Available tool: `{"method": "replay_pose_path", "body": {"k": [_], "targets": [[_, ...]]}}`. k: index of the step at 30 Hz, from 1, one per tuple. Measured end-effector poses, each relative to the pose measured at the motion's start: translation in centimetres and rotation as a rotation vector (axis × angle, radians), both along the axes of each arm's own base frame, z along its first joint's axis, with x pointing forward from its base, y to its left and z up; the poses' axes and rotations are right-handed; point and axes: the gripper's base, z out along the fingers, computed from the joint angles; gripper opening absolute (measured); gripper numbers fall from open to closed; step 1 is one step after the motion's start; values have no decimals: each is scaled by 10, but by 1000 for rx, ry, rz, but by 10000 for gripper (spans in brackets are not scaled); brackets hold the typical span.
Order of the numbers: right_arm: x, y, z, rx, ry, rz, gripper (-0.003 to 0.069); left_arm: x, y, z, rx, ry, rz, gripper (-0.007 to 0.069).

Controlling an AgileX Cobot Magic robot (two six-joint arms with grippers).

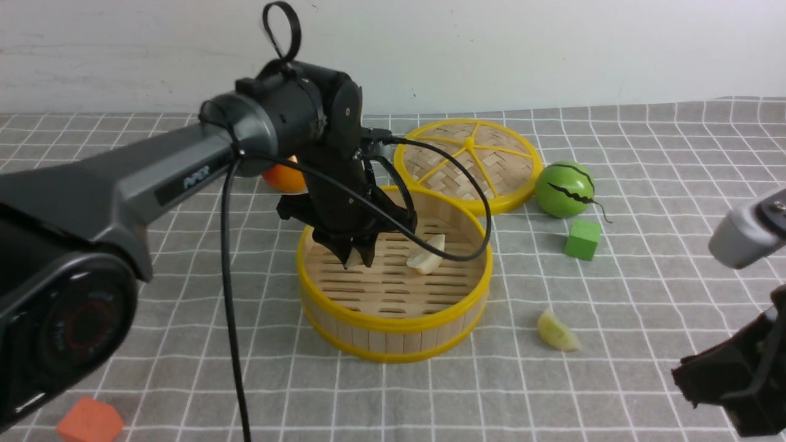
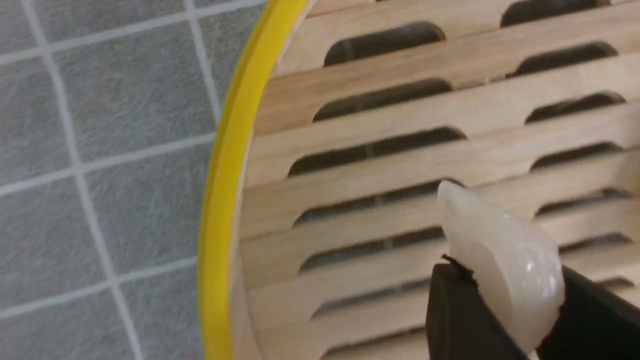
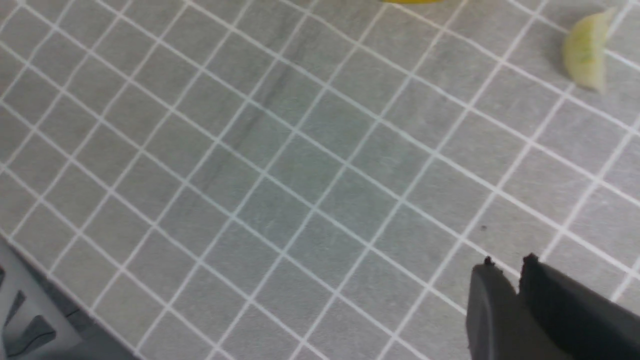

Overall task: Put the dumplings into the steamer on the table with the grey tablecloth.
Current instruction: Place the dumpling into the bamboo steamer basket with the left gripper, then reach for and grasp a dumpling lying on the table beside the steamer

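Your left fingers are closed on a white dumpling, which sticks out between the two black tips. They hold it low over the slatted floor of the steamer, in its left part. A second dumpling lies on that floor, just beside them on the right. Your right fingers are nearly together, with only a thin slit between them, and they carry nothing. They hang over the grey tablecloth of the counter. The third dumpling lies on the cloth, near the steamer's right side.
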Motion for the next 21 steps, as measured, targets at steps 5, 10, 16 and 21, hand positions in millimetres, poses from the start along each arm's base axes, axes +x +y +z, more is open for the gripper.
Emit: {"method": "replay_pose_path", "body": {"k": [5,10,16,21], "targets": [[16,-3,0,-83,50,-52,84,8,-4,-11,-5,6,20,197],[42,4,-9,-121,124,-53,94,8,-3,-9,4,4,23,336],[86,16,-20,-172,168,-24,161,1,1,37,-3,-29,23,459],[135,30,-39,-200,184,-18,338,-26,15,128,-61,-166,7,451]]}}
